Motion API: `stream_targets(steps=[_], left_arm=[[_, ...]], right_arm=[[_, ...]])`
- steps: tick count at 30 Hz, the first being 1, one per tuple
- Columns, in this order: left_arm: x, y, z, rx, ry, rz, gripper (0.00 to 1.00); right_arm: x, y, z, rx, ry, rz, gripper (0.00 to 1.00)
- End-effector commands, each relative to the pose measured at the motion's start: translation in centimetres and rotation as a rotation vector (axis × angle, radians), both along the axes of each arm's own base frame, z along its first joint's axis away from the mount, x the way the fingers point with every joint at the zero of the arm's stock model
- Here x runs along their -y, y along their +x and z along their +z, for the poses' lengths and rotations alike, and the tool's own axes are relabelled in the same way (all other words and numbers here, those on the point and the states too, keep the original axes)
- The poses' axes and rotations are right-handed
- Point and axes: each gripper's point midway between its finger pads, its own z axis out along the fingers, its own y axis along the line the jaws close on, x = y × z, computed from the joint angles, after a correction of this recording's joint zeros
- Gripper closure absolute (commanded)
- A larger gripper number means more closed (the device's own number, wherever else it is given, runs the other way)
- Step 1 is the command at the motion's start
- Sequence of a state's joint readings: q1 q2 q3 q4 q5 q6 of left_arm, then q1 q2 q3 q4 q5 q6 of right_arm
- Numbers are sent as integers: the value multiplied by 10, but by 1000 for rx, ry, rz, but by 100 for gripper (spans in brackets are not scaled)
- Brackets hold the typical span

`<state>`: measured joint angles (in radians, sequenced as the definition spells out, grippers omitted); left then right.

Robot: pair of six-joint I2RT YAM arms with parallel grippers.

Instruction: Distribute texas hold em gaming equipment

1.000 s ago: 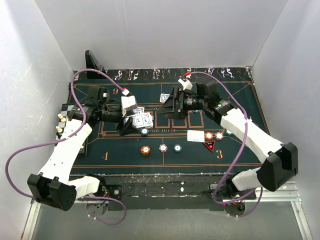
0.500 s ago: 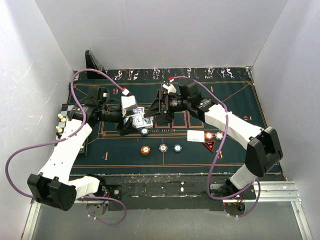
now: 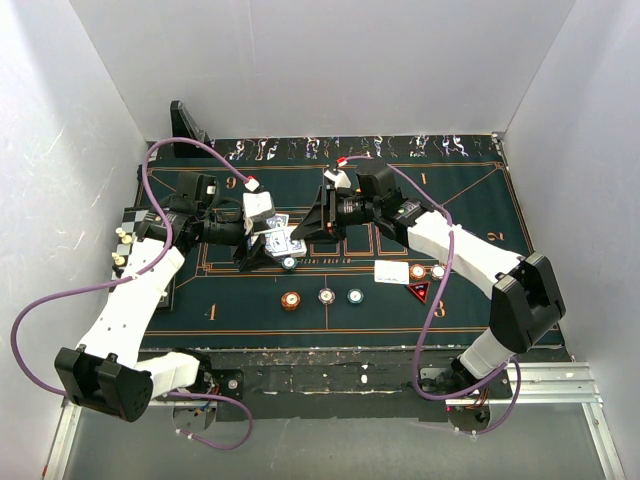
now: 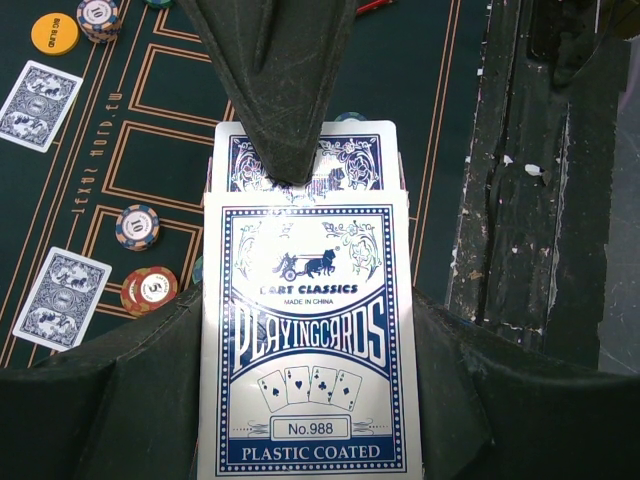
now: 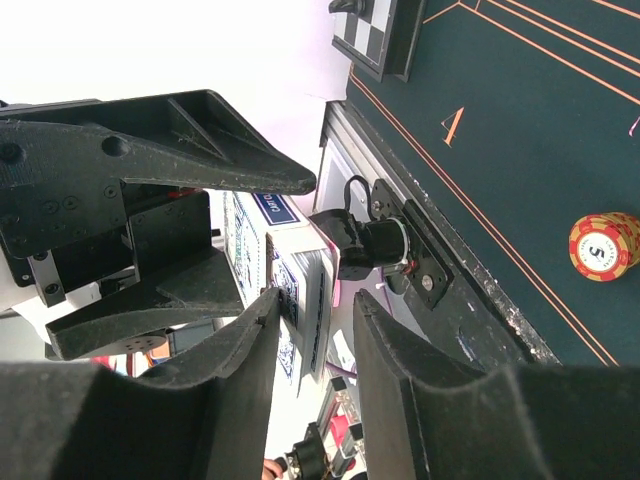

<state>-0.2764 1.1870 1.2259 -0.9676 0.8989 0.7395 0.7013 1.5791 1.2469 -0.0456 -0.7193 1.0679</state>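
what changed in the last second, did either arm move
The right gripper swung left toward the left arm. Its open fingers now reach the card box, one finger over the cards sticking out of it. Nothing was taken or let go. The left gripper kept holding the box, and the chips stayed put.

Chip row (image 3: 326, 295) on mat (image 3: 250, 312), before card box (image 3: 284, 241).

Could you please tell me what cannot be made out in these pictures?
Left wrist: a finger of the right gripper covers the top edge of the cards; the card box hides their faces.
Right wrist: the cards show only their edges and part of a patterned back.
Top external: numbers on the orange chip are too small; the left gripper partly hides the box.
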Motion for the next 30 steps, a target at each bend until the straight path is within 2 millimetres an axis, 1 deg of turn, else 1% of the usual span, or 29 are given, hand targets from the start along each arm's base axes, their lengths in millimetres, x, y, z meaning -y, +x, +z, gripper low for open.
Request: stream_targets(steps=[1, 5, 14, 20, 23, 30], left_arm=[[4, -2, 25, 74, -46, -21, 100], [4, -2, 26, 79, -47, -23, 100], [4, -2, 27, 79, -47, -25, 100], [4, -1, 28, 82, -49, -23, 100], [4, -2, 28, 82, -48, -23, 100], [4, 0, 29, 87, -47, -22, 100]], right_arm=[[1, -5, 14, 38, 42, 18, 59], [6, -2, 15, 39, 36, 3, 61], [25, 2, 15, 45, 39, -42, 62], [32, 5, 17, 46, 40, -59, 64], [38, 7, 20, 50, 43, -74, 67], [56, 10, 24, 43, 53, -112, 79]])
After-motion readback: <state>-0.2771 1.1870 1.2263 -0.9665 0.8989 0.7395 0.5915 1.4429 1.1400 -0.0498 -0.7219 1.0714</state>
